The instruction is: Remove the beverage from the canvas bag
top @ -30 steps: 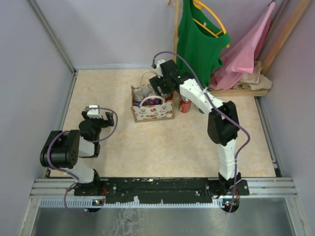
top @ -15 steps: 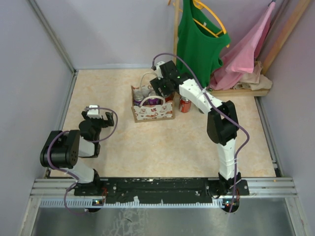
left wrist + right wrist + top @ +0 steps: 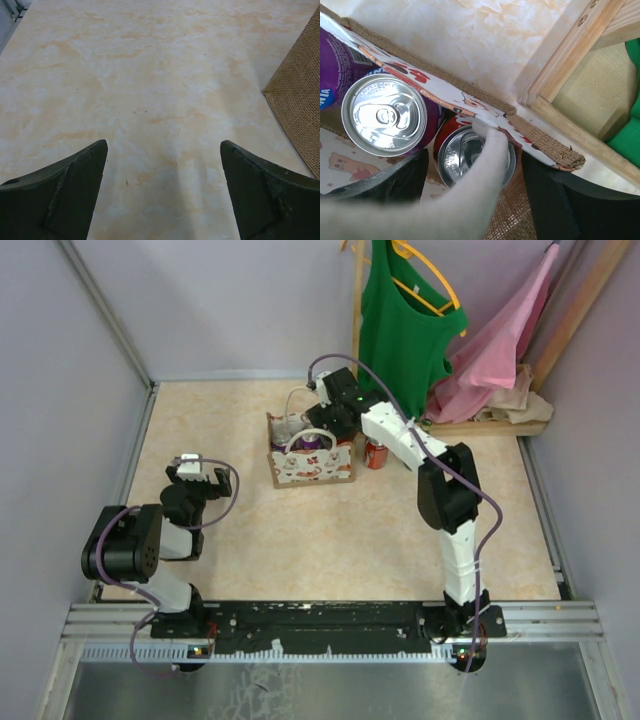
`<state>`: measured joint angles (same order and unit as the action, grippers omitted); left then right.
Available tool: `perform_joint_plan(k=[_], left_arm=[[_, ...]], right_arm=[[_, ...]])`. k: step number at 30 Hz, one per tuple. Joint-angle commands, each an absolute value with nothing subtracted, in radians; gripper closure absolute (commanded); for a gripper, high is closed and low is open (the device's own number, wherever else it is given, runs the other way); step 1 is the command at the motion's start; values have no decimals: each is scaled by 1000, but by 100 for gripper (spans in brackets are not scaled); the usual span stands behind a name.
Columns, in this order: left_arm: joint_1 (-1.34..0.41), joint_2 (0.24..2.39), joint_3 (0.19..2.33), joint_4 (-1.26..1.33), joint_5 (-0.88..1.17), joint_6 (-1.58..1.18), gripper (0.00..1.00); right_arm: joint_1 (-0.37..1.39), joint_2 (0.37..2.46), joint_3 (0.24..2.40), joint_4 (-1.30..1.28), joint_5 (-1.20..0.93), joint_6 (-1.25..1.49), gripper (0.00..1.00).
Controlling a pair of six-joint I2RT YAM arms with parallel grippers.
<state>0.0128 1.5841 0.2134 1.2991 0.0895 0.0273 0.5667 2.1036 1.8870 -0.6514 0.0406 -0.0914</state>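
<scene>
Hanging over the far right corner of the canvas bag (image 3: 312, 470), the right gripper (image 3: 474, 165) has its jaws spread wide and grips nothing. One finger stands on each side of a red can (image 3: 457, 155) that appears to sit upright inside the bag, tucked partly under the leaning printed rim. The main hazard is the white handle (image 3: 480, 200), which droops straight across that can's lid between the jaws. A squeeze from here would likely trap the loop against the can, and the lift would then haul the whole bag up or tip it. The rim overlaps the can's far edge, so a straight upward pull could snag on the fabric and peel the can out of a weak hold. A purple can (image 3: 385, 115) stands touching or just beside the red one, leaving the finger on that side little gap to slide into, so it may land on that lid or shove both cans sideways. Nothing pins the bag down: the left gripper (image 3: 162, 165) sits open and empty over the table (image 3: 150, 75), well apart from the bag, so any drag would shift it. A loose can (image 3: 376, 452) stands on the table just beside the bag's right side and could topple if the bag slides that way.
</scene>
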Motion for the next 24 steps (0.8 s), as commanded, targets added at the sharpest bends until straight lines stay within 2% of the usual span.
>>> perform_joint_plan(k=[1, 13, 17, 20, 22, 24], left_arm=[[11, 1592, 225, 1312, 89, 35, 0], [9, 1593, 225, 1312, 89, 35, 0], [11, 1592, 225, 1311, 89, 35, 0], [10, 1592, 226, 1312, 88, 35, 0], [10, 1592, 226, 1312, 88, 35, 0], [11, 1592, 226, 1312, 89, 35, 0]], right_arm=[[552, 2137, 1884, -713, 73, -102, 25], [566, 2177, 1865, -665, 67, -87, 26], [586, 2191, 1862, -660, 66, -91, 35], [600, 2203, 1862, -657, 66, -92, 48], [605, 2211, 1865, -659, 68, -92, 46], [607, 2222, 1868, -661, 70, -92, 37]])
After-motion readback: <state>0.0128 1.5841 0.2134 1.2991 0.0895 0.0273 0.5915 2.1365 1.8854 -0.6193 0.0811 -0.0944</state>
